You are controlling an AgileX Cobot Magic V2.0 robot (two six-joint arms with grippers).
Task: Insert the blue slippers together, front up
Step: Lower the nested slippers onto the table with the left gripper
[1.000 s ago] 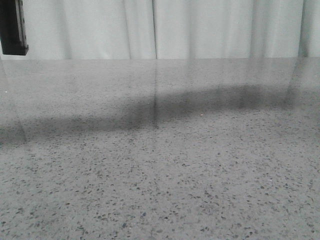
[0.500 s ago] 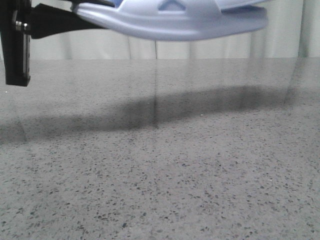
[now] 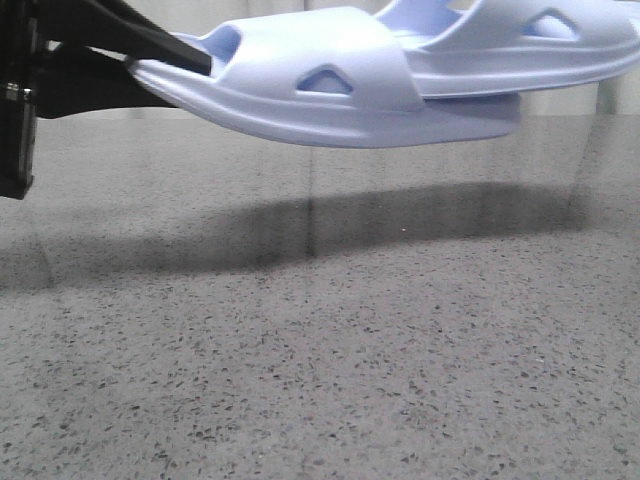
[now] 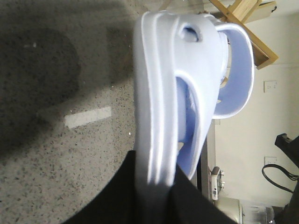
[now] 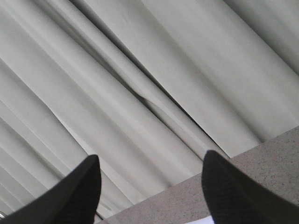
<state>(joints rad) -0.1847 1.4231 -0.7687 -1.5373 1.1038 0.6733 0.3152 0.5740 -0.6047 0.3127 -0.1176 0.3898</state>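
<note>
While the left gripper (image 3: 165,62) is clamping one end of the blue slippers (image 3: 330,95), the pair is hanging in the air above the speckled table (image 3: 320,380), not touching it, casting a long shadow underneath. Front view is showing two slippers nested, the far one poking out to the right past the near one's strap. Left wrist view is showing the sole edge of the slippers (image 4: 159,116) pinched between the dark fingers (image 4: 117,196), jaws closed down to roughly the sole's thickness.

Right gripper (image 5: 149,186) is pointing at the curtain (image 5: 140,84), jaws spread wide, holding nothing.

Handling guess: moulded foam, so probably light, a bit springy, not fragile. Sole is looking thick and fairly stiff, strap softer. Surface is looking smooth, so slipping is possible with an end-only pinch and the long overhang levering on it. Best hold is likely the sole edge or through the strap, not the thin strap rim.
</note>
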